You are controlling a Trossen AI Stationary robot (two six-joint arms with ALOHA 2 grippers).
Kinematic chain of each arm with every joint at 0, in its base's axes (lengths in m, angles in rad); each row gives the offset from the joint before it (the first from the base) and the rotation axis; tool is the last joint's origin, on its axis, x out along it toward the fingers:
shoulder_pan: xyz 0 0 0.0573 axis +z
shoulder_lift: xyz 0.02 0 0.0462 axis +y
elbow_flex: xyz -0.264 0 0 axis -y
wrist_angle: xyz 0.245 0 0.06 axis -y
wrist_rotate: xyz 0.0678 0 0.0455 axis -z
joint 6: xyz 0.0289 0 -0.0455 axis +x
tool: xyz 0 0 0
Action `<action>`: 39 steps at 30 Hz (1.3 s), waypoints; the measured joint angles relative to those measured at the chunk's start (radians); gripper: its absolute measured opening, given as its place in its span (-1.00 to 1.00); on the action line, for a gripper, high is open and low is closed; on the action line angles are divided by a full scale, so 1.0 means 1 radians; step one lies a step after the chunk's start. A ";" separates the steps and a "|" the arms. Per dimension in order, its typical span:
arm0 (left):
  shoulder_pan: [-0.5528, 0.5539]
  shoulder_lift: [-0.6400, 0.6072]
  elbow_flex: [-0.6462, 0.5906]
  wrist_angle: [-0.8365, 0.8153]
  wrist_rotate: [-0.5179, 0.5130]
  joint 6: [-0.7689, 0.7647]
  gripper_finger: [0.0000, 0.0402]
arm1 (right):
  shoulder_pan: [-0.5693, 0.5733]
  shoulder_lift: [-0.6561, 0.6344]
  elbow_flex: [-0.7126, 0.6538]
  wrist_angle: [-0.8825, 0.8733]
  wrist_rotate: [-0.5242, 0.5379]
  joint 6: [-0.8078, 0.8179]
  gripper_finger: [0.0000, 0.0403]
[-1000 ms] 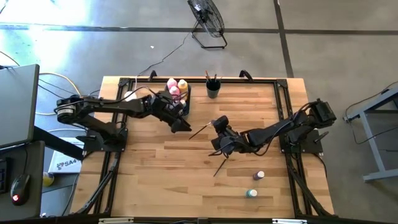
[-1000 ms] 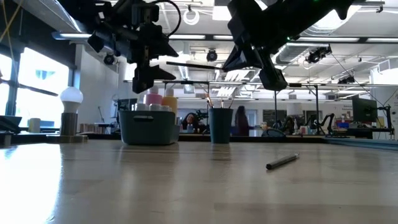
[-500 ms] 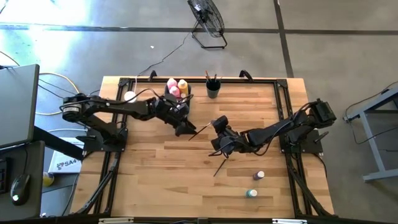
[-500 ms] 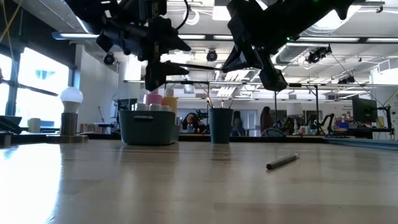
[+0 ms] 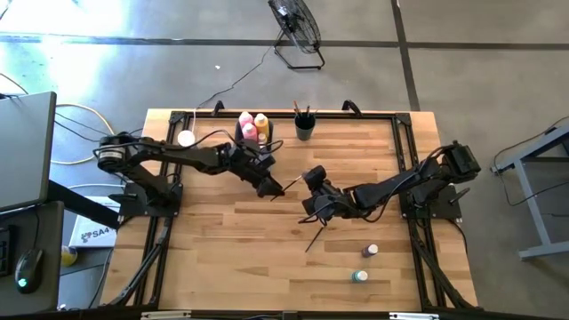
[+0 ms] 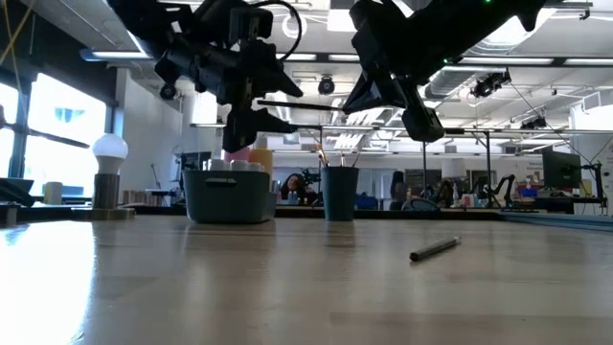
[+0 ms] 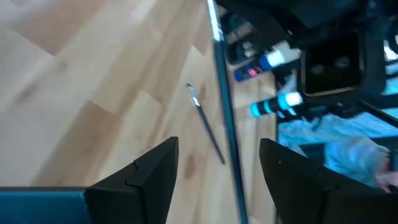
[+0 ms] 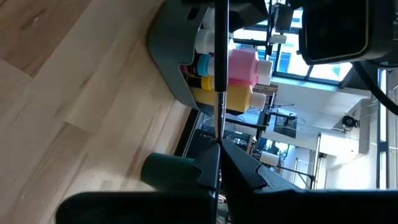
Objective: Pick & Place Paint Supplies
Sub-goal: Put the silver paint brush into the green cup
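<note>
In the high view, left of centre, your left gripper stands parted and empty, its fingers straddling the free end of the raised paintbrush. That brush runs lengthwise toward the right gripper, which is clamped shut on its other end at frame centre. Upper centre sit the grey bin of bottles and the dark brush cup. A second paintbrush and two small bottles lie lower right.

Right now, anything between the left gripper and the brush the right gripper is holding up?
Nothing visible. The open left gripper sits at the free end of the thin dark-handled paintbrush, which the shut right gripper holds above the wooden table; in the left wrist view its handle runs between the fingers.
</note>
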 joint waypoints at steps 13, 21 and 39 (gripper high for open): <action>-0.032 0.018 0.025 0.000 0.032 -0.039 0.06 | -0.002 0.000 0.000 -0.009 0.006 0.003 -0.98; -0.030 0.018 0.025 0.001 0.015 -0.039 -0.34 | -0.002 0.000 0.000 -0.009 0.007 0.005 -0.98; -0.029 0.018 0.024 -0.008 0.020 -0.034 -0.88 | -0.002 -0.001 0.001 -0.008 0.011 0.002 -0.98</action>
